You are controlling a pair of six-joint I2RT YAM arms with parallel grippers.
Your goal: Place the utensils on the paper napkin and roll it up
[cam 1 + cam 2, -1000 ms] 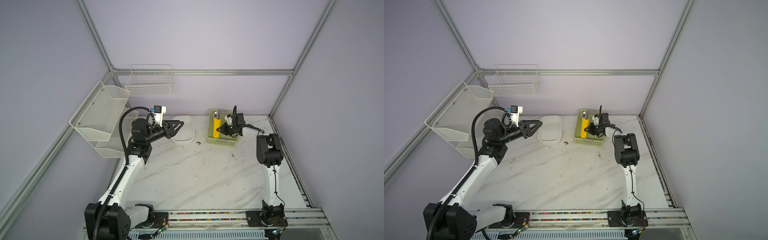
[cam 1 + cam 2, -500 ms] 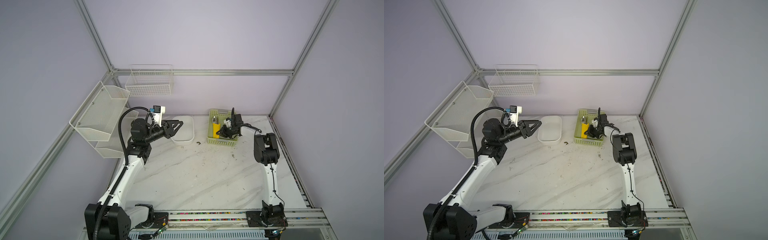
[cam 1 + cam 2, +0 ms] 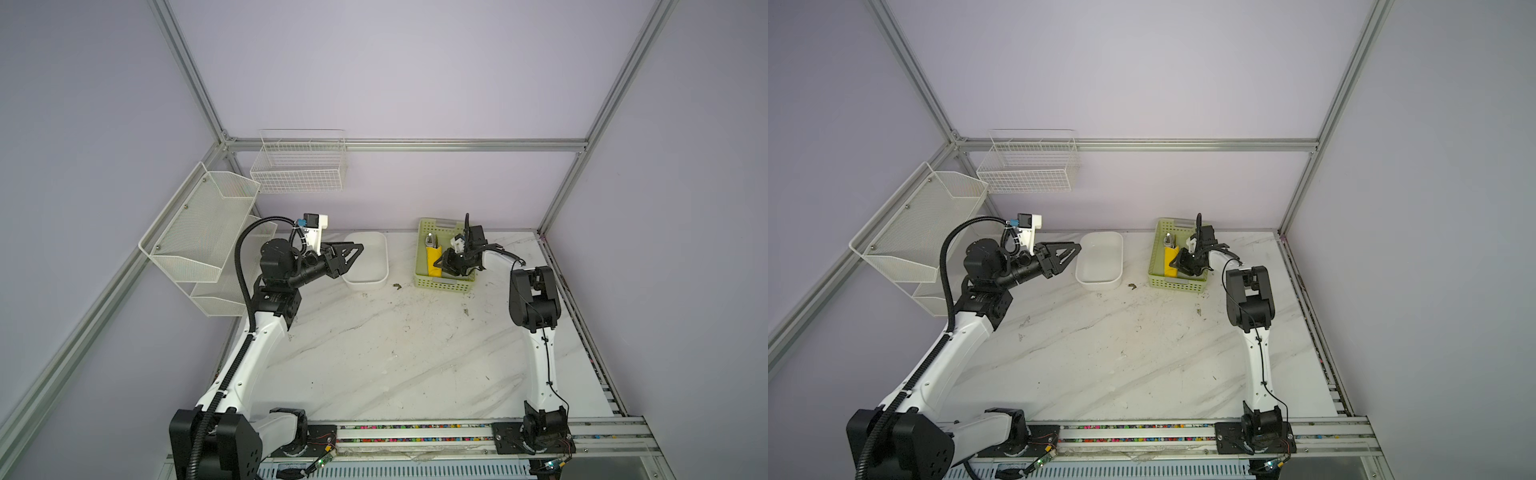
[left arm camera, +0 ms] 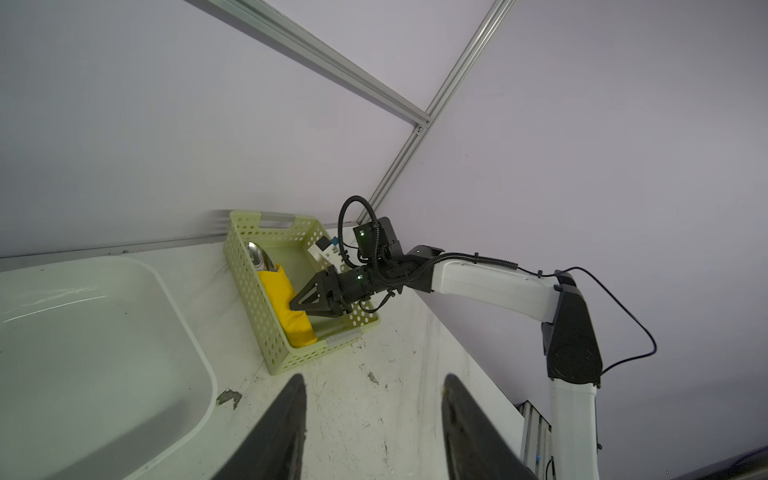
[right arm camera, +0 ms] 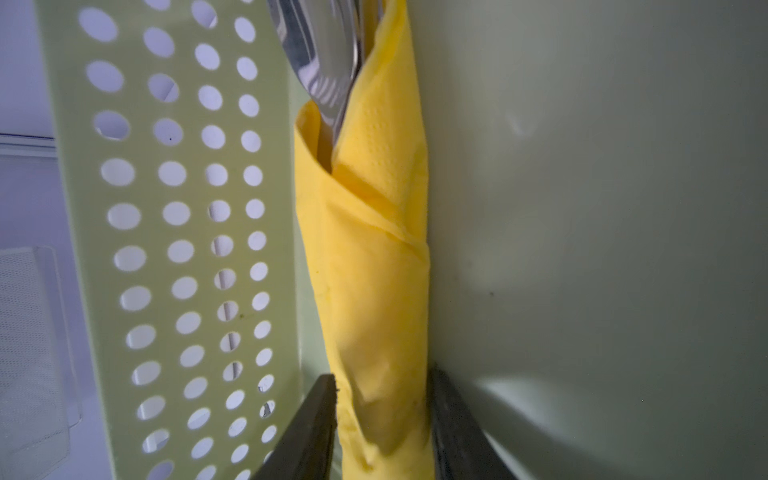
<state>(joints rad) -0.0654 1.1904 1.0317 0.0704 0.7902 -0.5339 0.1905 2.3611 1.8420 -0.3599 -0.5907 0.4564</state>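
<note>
The yellow paper napkin [image 5: 374, 270] is rolled around the utensils [image 5: 324, 62], whose silver heads stick out of one end. The roll lies inside the pale green basket [image 5: 166, 208], along one perforated side wall. It shows in both top views [image 3: 435, 262] [image 3: 1170, 262]. My right gripper [image 5: 380, 378] reaches into the basket, open, with a finger on each side of the roll's lower end and the paper unsqueezed. My left gripper [image 4: 374, 378] hovers open and empty over the table, beside the white tub [image 4: 199, 353].
The green basket [image 3: 442, 283] stands at the back of the marble table, the white tub [image 3: 368, 282] to its left. White mesh shelves [image 3: 199, 232] and a wire basket [image 3: 299, 166] hang on the left and back walls. Small debris specks lie on the tabletop.
My right gripper has sunk lower into the basket and its jaws have parted from the napkin roll. The left gripper's jaws have widened slightly; that arm has stayed put.
</note>
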